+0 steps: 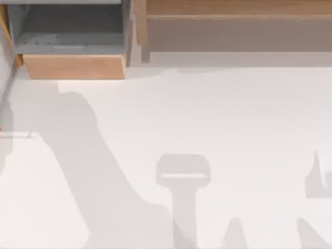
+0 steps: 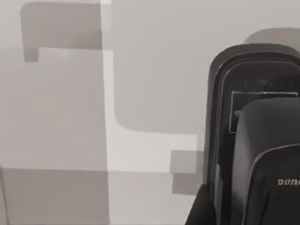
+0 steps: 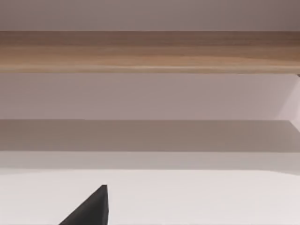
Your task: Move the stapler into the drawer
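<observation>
- The small black elongated stapler fills the right side of the left wrist view. Its rounded end points to the upper part of the frame, and a tiny pale marking sits near the right edge.
- It is seen close to the camera, over the white table, and throws a soft grey shadow behind its upper end.
- A dark wedge at the bottom edge, touching the stapler's left flank, looks like part of the left gripper. Whether it is clasping the stapler or has let go cannot be told.
- The boxy drawer stands pulled out in the upper left of the top view. Its light tan wooden front panel faces the lower edge, and its grey interior is open to the camera from above.
- The long brown wooden shelf runs along the upper right of the top view, just beside the drawer's right wall.
- The white table spreads wide and flat below the drawer and shelf, crossed by grey arm shadows in the lower half.
- A black tip of the right gripper pokes in at the lower left of the right wrist view and faces the shelf's front edge. Its grasp cannot be told.
</observation>
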